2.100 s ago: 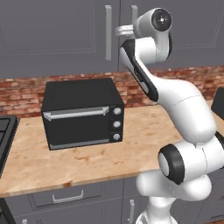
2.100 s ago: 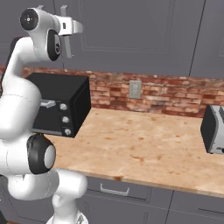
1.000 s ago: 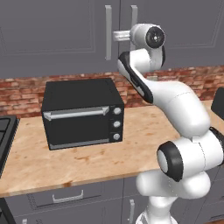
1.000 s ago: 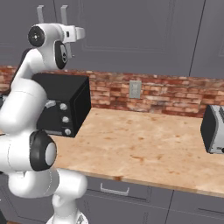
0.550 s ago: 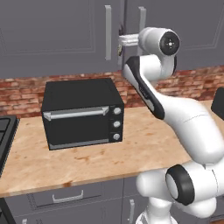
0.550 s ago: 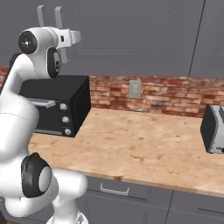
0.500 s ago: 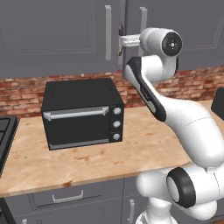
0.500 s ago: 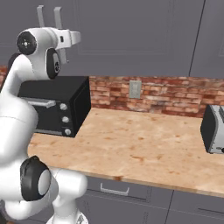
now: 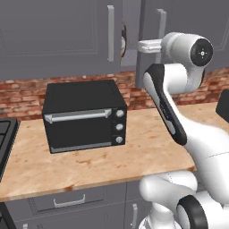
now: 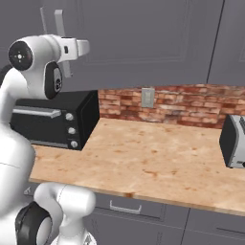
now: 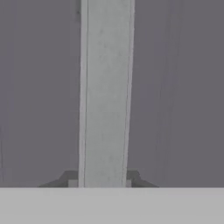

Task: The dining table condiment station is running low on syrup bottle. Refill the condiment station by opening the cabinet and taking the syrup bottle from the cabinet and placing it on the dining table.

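Observation:
The cabinet (image 9: 53, 36) is a grey wall unit above the worktop. Its right door (image 9: 192, 18) stands a little ajar, with a narrow gap beside the left door. In that gap shows a sliver of a dark-brown thing (image 9: 123, 40) that looks like the syrup bottle. My gripper (image 9: 156, 44) is shut on the right door's vertical silver handle (image 9: 161, 22). In the hand view the handle (image 11: 105, 87) runs between my fingertips (image 11: 133, 177). From the right, the gripper (image 10: 64, 50) grips the same handle (image 10: 59, 24). The dining table is out of view.
A black toaster oven (image 9: 82, 116) stands on the speckled worktop (image 9: 147, 147) just below the gripper. A silver toaster (image 10: 234, 141) sits at the far right. A stove edge (image 9: 4, 138) shows at the left. Grey drawers (image 10: 124, 208) run under the worktop.
The gripper has closed on the right door's handle and pulled back to the right. The door has swung slightly open, baring a gap into the cabinet.

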